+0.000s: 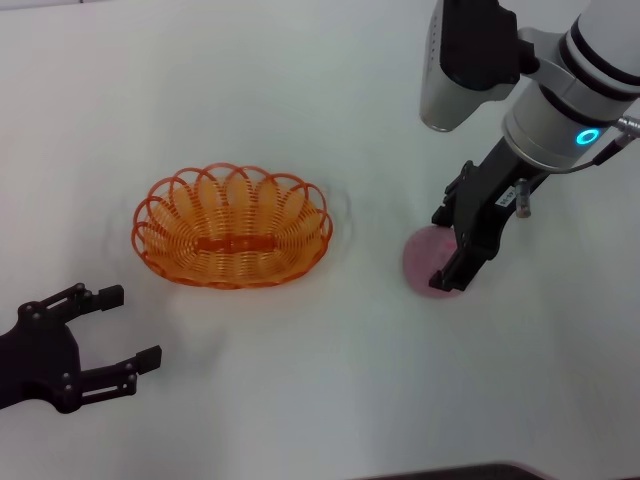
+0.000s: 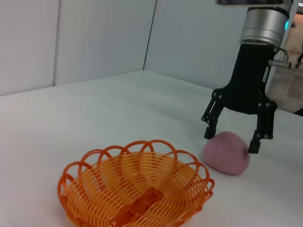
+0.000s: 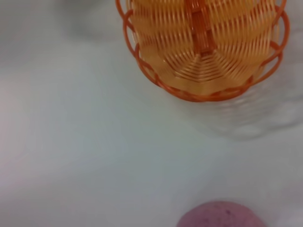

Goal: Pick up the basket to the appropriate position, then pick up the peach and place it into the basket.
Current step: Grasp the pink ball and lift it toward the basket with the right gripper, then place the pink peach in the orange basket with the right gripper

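The orange openwork basket (image 1: 232, 228) sits empty on the white table, left of centre; it also shows in the left wrist view (image 2: 135, 189) and the right wrist view (image 3: 203, 47). The dusty pink peach (image 1: 425, 257) lies on the table to its right, also in the left wrist view (image 2: 227, 152) and the right wrist view (image 3: 220, 215). My right gripper (image 1: 452, 248) is open just over the peach, one finger on each side of it, as the left wrist view (image 2: 231, 138) shows. My left gripper (image 1: 128, 328) is open and empty near the front left, apart from the basket.
The white table (image 1: 300, 380) has bare room between the basket and the peach and in front of both. Grey wall panels (image 2: 94, 38) stand behind the table.
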### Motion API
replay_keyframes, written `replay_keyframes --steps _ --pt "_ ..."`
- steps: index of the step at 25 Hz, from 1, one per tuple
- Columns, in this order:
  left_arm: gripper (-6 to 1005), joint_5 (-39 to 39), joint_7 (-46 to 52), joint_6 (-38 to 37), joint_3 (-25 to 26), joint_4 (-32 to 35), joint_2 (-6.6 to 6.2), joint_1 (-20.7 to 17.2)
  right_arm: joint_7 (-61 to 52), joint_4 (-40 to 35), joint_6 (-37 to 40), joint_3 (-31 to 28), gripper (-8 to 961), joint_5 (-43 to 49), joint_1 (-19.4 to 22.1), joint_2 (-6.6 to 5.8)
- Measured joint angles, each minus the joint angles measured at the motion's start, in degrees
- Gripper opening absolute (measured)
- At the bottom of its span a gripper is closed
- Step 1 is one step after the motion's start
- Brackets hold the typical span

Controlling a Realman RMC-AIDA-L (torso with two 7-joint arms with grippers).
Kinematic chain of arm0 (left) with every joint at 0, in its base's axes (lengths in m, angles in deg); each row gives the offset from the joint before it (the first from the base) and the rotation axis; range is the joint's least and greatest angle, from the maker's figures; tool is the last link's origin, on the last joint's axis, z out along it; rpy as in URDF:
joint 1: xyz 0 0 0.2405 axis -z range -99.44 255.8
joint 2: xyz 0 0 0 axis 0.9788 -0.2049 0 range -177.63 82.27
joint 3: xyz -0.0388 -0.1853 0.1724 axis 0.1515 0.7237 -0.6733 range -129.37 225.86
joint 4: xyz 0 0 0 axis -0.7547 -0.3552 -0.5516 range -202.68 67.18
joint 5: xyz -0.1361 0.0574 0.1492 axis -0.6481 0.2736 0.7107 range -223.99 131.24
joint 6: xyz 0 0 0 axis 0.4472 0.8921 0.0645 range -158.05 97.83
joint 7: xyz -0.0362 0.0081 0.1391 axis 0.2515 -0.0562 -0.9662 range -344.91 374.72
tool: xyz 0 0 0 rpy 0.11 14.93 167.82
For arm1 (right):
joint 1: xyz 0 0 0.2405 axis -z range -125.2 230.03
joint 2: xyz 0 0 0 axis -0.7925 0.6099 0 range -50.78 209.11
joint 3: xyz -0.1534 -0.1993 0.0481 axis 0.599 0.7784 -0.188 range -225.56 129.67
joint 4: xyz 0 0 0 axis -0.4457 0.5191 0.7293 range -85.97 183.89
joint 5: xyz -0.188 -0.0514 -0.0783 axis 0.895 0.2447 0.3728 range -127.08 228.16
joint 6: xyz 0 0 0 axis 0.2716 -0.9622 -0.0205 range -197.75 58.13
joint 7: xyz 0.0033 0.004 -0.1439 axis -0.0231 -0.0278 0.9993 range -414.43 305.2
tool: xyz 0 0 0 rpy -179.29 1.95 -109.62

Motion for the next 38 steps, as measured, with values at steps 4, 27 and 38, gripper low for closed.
replay_keyframes --steps 4,27,38 --pt "887 0.0 0.0 0.0 0.0 0.0 0.0 0.0 -0.36 0.51 -0.89 0.3 793 -0.01 0.0 0.0" --pt "887 0.01 0.09 -0.15 0.09 0.0 0.0 0.09 -0.11 0.5 -0.79 1.33 276 -1.5 -0.01 0.0" --pt "887 0.01 0.16 -0.06 0.09 0.0 0.0 0.09 2.49 -3.61 6.93 -6.56 260 -12.91 -0.17 -0.37"
